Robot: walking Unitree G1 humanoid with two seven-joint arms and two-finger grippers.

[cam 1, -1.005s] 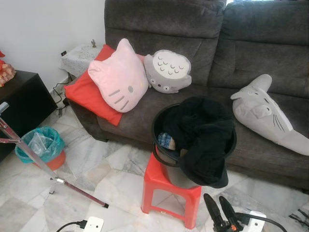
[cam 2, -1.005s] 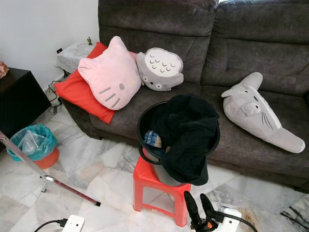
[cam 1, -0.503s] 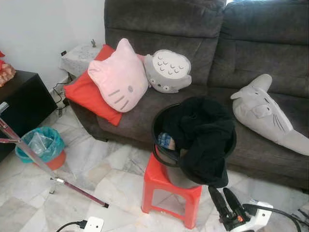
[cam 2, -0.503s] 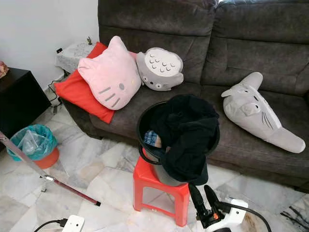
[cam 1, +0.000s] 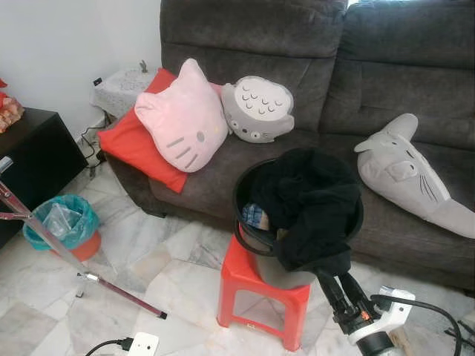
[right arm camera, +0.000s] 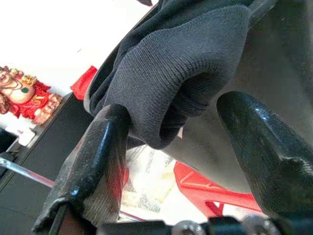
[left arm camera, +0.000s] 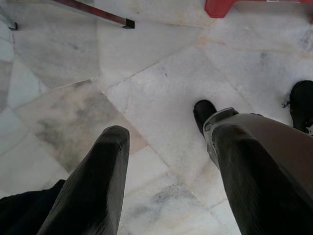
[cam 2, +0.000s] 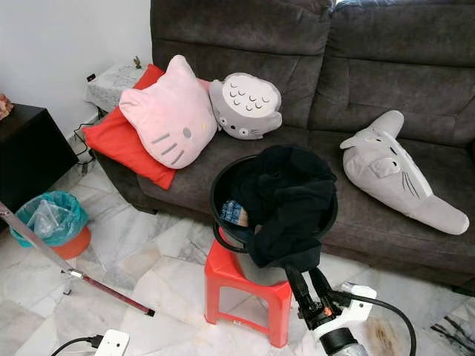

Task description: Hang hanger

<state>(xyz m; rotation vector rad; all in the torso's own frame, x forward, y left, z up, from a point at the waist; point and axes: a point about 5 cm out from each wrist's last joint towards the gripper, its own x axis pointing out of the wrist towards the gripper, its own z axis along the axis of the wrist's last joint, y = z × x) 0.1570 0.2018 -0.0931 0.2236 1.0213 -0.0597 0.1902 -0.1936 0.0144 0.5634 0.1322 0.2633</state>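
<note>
- A dark grey sofa (cam 1: 312,44) is filling the back of the scene, with a red cushion (cam 1: 130,144), a pink cat pillow (cam 1: 182,119), a grey owl pillow (cam 1: 257,109) and a grey plush (cam 1: 412,174) lying on its seat.
- A black cabinet (cam 1: 33,159) is standing at the left, and a bin (cam 1: 63,226) with a teal bag is sitting on the marble floor (cam 1: 171,274) beside it.
- A thin metal stand (cam 1: 44,233) is leaning across the floor in front of the bin.
- A red stool (cam 1: 256,285) is standing before the sofa, and a black bucket (cam 1: 249,222) is resting on it.
- Black clothes (cam 1: 312,200) are spilling over the bucket's rim and hanging down its front.
- I cannot make out a hanger among these things.
- The right gripper (cam 1: 338,280) is reaching up to the hanging cloth; its fingers (right arm camera: 93,161) are standing apart, with a ribbed fold of the cloth between them, touching one finger.
- The left gripper (left arm camera: 166,166) is pointing down at the floor, its fingers spread, beside the robot's black foot (left arm camera: 204,112).
- A white box on the left gripper is held above the floor near the stand.
</note>
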